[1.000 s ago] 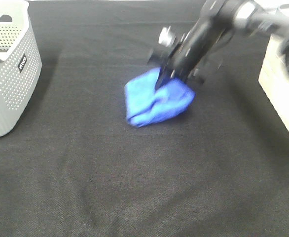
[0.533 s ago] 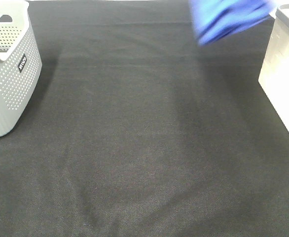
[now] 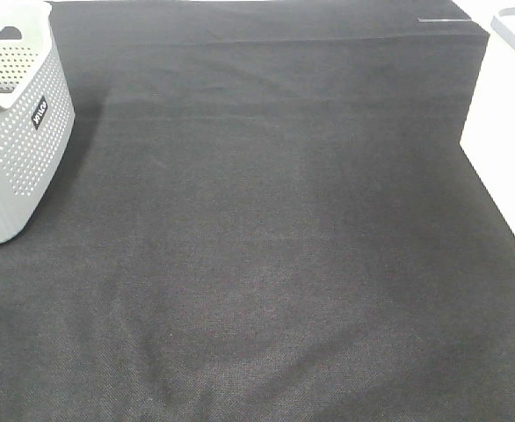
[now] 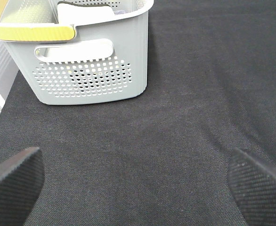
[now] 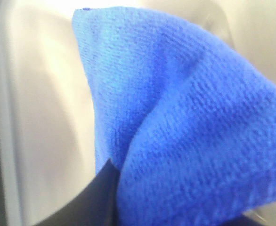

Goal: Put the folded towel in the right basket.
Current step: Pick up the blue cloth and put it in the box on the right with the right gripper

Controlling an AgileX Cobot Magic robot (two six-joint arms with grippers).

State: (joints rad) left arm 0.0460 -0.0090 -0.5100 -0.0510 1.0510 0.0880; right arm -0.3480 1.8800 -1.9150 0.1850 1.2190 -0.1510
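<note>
The right gripper is clamped on the folded blue towel, which fills its wrist view, with the pale inner wall of the right basket close behind. The left gripper is spread wide and holds nothing, above the black tablecloth near a grey perforated basket. Seen from overhead, the grey basket sits at the frame's left edge and the right basket at its right edge.

Bright and even, lit from overhead. In the high view, washed out to flat white on the white basket at the right edge; faint soft shadow on the black cloth beside the grey basket, upper left. In the left wrist view, sharp mid-frame, soft on the dark fingertips in the lower corners. In the right wrist view, far too close: towel blurred, hazy glare behind.
</note>
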